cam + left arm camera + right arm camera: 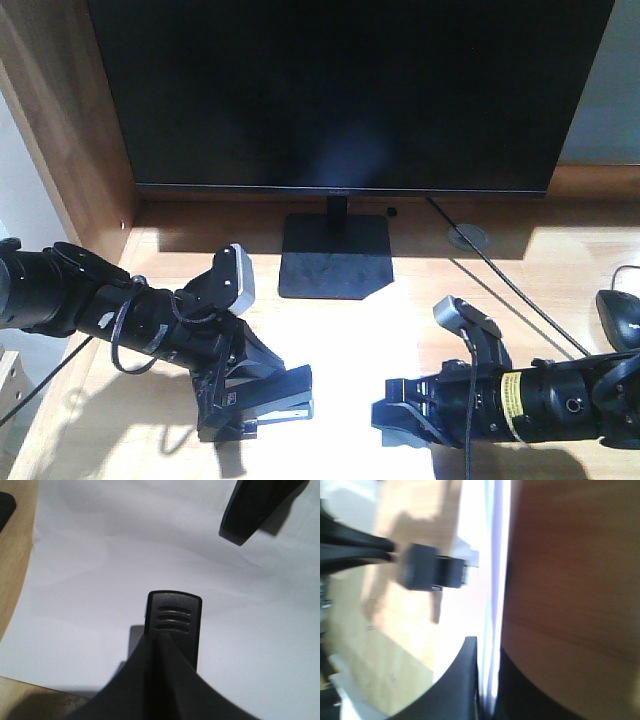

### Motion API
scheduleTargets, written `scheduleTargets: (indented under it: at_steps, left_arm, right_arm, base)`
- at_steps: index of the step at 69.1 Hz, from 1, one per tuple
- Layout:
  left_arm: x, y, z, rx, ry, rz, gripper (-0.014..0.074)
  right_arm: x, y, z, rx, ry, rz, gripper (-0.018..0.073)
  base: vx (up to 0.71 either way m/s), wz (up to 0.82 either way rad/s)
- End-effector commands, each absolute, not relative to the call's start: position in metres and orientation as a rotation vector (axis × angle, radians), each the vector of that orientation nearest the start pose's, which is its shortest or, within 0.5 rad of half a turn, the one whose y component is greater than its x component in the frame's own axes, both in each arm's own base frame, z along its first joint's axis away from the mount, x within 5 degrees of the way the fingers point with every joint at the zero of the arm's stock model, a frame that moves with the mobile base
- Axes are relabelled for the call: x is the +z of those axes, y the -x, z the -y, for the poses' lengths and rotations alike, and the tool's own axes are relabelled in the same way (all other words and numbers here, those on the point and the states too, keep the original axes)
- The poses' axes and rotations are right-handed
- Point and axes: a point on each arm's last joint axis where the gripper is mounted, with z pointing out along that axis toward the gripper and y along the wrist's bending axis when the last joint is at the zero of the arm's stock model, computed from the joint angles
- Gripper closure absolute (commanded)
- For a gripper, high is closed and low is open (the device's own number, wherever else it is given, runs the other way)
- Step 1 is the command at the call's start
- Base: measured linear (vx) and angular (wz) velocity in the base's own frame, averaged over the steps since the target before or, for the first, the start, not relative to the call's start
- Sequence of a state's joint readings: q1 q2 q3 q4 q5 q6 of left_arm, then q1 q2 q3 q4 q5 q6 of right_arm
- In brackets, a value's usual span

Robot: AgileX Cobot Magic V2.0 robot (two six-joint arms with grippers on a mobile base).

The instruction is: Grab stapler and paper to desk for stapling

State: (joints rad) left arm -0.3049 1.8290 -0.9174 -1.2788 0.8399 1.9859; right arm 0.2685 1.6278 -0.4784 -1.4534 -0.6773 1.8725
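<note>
The white paper [350,345] lies on the light-wood desk [545,275] in front of the monitor stand. My left gripper [272,402] is shut on the black stapler [285,395], holding it low over the sheet's left part. In the left wrist view the stapler's ribbed end [173,616] sticks out past the left gripper [161,642], with paper [100,580] beneath. My right gripper [395,420] is shut on the sheet's near right edge. The right wrist view shows the paper [492,555] edge-on, pinched in the right gripper [488,652], and the stapler [427,572] beyond it.
A large black monitor [350,90] on a square stand [335,255] fills the back. A black mouse [622,315] sits at the right edge, with a cable [500,275] running from the round grommet [467,237]. A brown side panel [70,110] closes the left.
</note>
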Motion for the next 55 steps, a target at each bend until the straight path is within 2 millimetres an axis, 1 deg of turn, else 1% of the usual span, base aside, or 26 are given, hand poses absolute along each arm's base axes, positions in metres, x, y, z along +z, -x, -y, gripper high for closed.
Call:
scheduleTargets:
  at_steps: [1, 9, 19, 32, 45, 55]
  left_arm:
    - [0.181, -0.29, 0.164, -0.864, -1.445, -1.824, 0.0603]
    - [0.181, -0.29, 0.164, -0.864, -1.445, -1.824, 0.0603]
    - [0.181, -0.29, 0.164, -0.864, -1.445, -1.824, 0.0603]
    - [0.181, -0.29, 0.164, -0.864, -1.445, -1.824, 0.0603]
    - [0.181, -0.29, 0.164, -0.864, -1.445, -1.824, 0.0603]
    - [0.181, -0.29, 0.164, -0.864, -1.445, -1.824, 0.0603]
  right_arm:
    - [0.146, -0.214, -0.114, 1.081, 0.02, -2.604, 0.0562]
    - [0.142, -0.213, -0.111, 1.008, 0.005, -2.648, 0.0562]
    - [0.143, -0.214, -0.111, 0.998, 0.04, -2.636, 0.0562]
    - [0.145, -0.214, -0.114, 1.03, 0.104, -2.599, 0.0562]
    - [0.15, -0.215, -0.118, 1.106, 0.135, -2.536, 0.0562]
    - [0.152, -0.216, -0.12, 1.141, 0.127, -2.511, 0.0562]
  base:
    - [0.0, 0.0]
    - [0.0, 0.0]
    - [0.0, 0.0]
    - [0.0, 0.0]
    - [0.0, 0.0]
    - [0.0, 0.0]
